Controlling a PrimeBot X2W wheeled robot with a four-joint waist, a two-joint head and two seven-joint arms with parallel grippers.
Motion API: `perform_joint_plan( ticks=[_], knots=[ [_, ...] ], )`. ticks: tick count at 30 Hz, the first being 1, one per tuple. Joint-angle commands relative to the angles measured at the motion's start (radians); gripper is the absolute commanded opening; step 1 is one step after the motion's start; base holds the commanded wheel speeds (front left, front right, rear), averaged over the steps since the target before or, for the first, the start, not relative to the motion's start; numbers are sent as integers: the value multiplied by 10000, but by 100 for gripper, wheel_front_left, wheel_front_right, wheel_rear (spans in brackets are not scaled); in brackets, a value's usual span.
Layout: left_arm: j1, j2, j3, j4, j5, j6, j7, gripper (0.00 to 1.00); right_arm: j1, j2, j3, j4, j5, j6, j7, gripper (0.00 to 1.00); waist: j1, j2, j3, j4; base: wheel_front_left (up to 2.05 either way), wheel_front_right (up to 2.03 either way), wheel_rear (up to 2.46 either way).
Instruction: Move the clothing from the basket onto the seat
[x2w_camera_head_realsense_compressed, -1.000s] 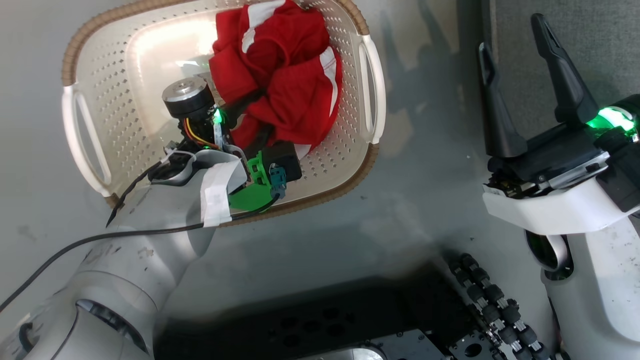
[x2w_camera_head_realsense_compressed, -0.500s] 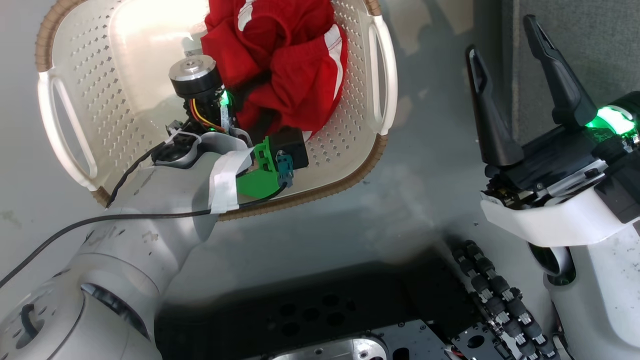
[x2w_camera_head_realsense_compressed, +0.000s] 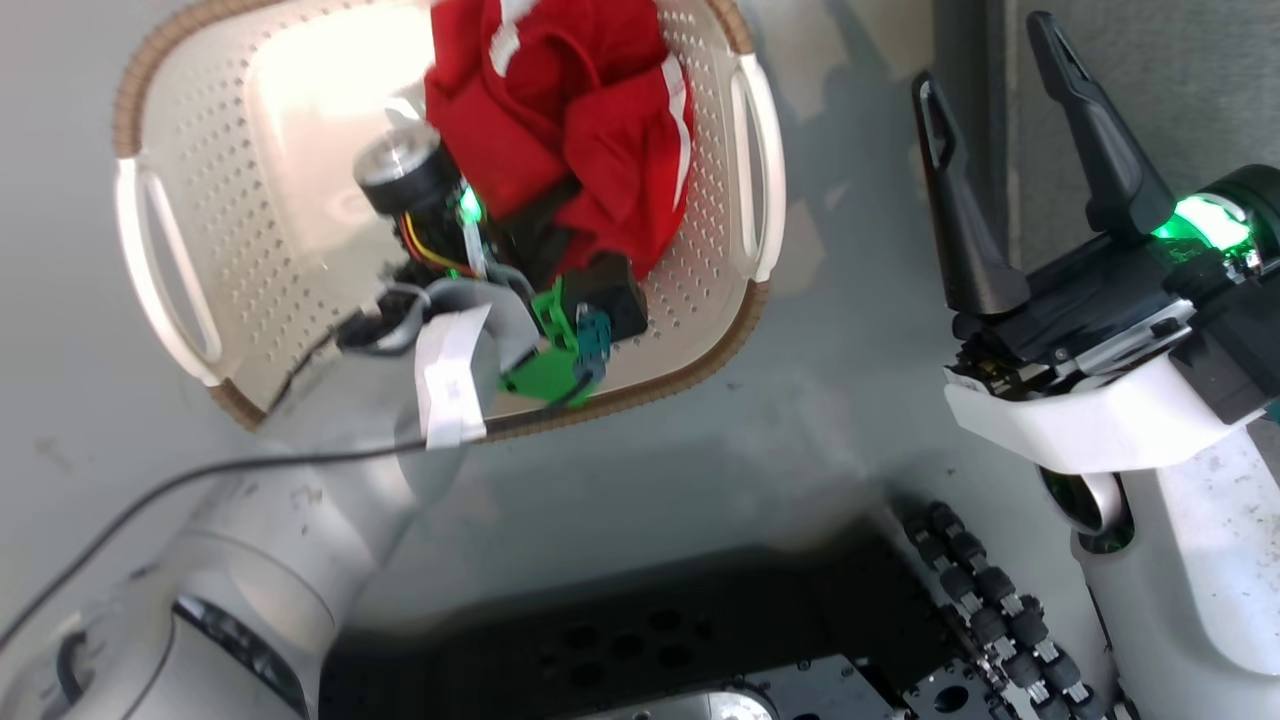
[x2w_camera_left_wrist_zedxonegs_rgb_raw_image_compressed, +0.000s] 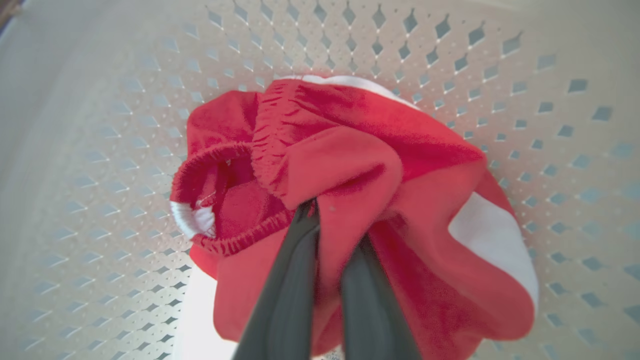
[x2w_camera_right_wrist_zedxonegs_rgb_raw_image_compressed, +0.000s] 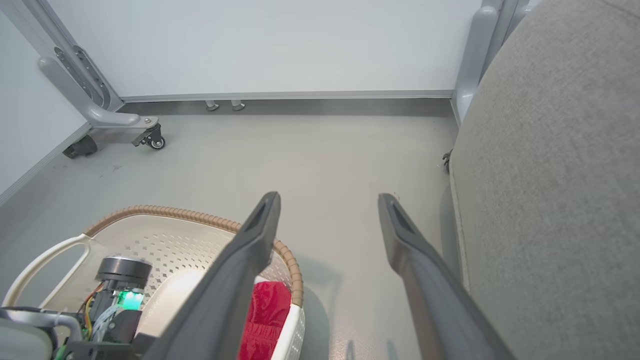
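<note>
The seat (x2w_camera_right_wrist_zedxonegs_rgb_raw_image_compressed: 550, 200), by far the largest thing, is seen as a grey upholstered mass at the robot's right. Bare floor (x2w_camera_right_wrist_zedxonegs_rgb_raw_image_compressed: 325, 150) lies between it and the basket (x2w_camera_head_realsense_compressed: 300, 150), which stands on the floor to the left. The clothing (x2w_camera_head_realsense_compressed: 570, 130) is heaped inside the basket, toward the side nearer the seat. It is judged to be light, soft and limp, so it can be expected to sag and trail when lifted. A thick bunched fold is better taken than a thin edge. The left pincer (x2w_camera_left_wrist_zedxonegs_rgb_raw_image_compressed: 332, 225) is clenched on such a fold, the red fabric being pinched between the two dark fingers (x2w_camera_left_wrist_zedxonegs_rgb_raw_image_compressed: 285, 290) just beside the gathered waistband (x2w_camera_left_wrist_zedxonegs_rgb_raw_image_compressed: 270, 135). The right pincer (x2w_camera_head_realsense_compressed: 985, 55) is spread wide in the air between basket and seat, with nothing grasped or touched.
</note>
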Motion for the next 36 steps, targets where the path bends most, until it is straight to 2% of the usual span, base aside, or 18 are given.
perform_joint_plan(
  ticks=[1, 4, 10, 15, 20, 29, 36],
  knots=[
    [351, 85, 66, -203, -285, 96, -4, 0, 35, 35, -7, 99, 41, -10, -17, 100, -1, 18, -908, 179, 0, 0, 0],
    [868, 122, 169, -748, -777, -44, -6, 0, 258, 142, -73, 270, 140, -10, -17, 100, -1, 18, -1634, 284, 0, 0, 0],
    [2098, 316, 512, -1695, -1728, 178, -4, 0, 851, 285, -140, 604, 325, -10, -17, 100, -1, 18, -3320, 532, 0, 0, 0],
    [3365, 517, 1295, -2803, -2854, 73, -4, 0, 1410, 411, -71, 899, 401, -10, -17, 100, -1, 18, -4765, 646, 0, 0, 0],
    [4568, 634, 1927, -3447, -3424, 116, -4, 0, 2023, 473, -23, 1222, 432, -10, -17, 100, -1, 18, -6059, 726, 0, 0, 0],
    [6316, 553, 3171, -4613, -3918, 280, -4, 0, 3256, 625, 82, 1695, 532, -10, -17, 100, -1, 18, -8096, 818, 0, 0, 0],
    [7340, 445, 4156, -5416, -4080, 237, -4, 0, 4267, 754, 93, 1969, 620, -10, -17, 100, -1, 18, -9475, 746, 0, 0, 0]
  ],
)
